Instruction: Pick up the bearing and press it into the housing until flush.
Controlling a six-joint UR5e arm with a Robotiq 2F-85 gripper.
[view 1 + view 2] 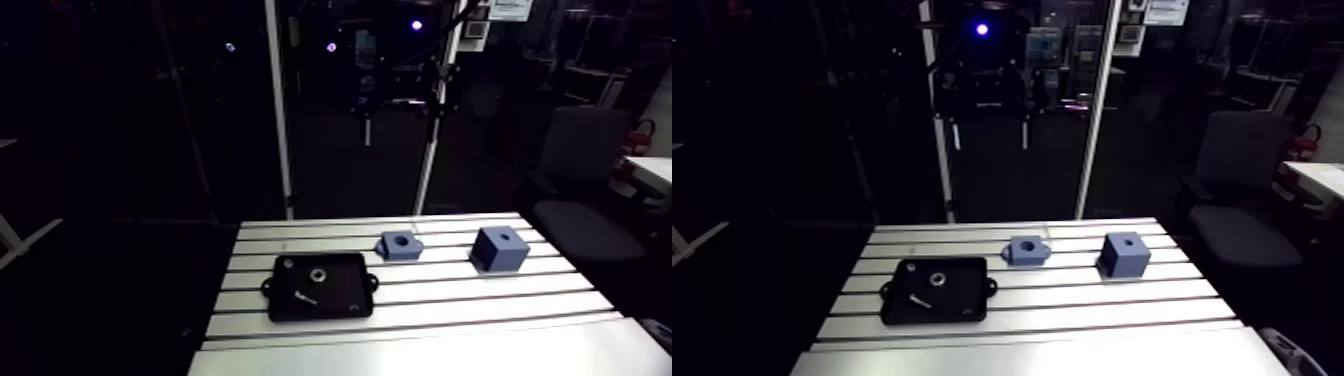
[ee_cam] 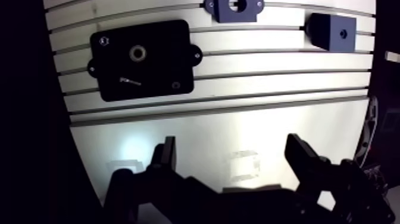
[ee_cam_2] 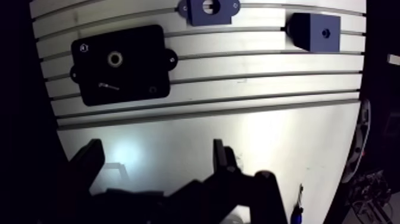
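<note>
A small metal ring, the bearing (image 2: 138,53), lies in a black tray (image 2: 166,77) on the slotted table, well ahead of my gripper (image 2: 233,156). The blue housing (image 2: 223,15), with a round bore and side flanges, sits beyond the tray, toward the far edge. In the arm view the bearing (image 1: 317,274) is left of the housing (image 1: 399,244). My gripper hovers over the smooth near part of the table, its two dark fingers wide apart with nothing between them.
A blue cube block (image 1: 498,250) with a small hole on top stands to the right of the housing. A short metal pin (image 2: 130,80) lies in the tray beside the bearing. The slotted table (image 1: 450,310) ends just left of the tray.
</note>
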